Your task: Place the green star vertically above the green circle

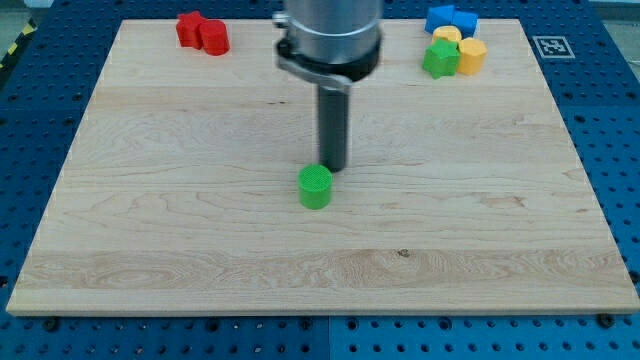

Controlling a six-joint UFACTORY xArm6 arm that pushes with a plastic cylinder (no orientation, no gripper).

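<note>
The green circle lies near the middle of the wooden board. The green star sits near the view's top right, touching the yellow blocks. My tip is just above and slightly right of the green circle, close to or touching its upper right edge. The rod hangs from the arm's grey housing at the view's top centre.
Two yellow blocks sit next to the green star, with two blue blocks above them. Two red blocks sit at the view's top left. A fiducial marker is at the board's top right corner.
</note>
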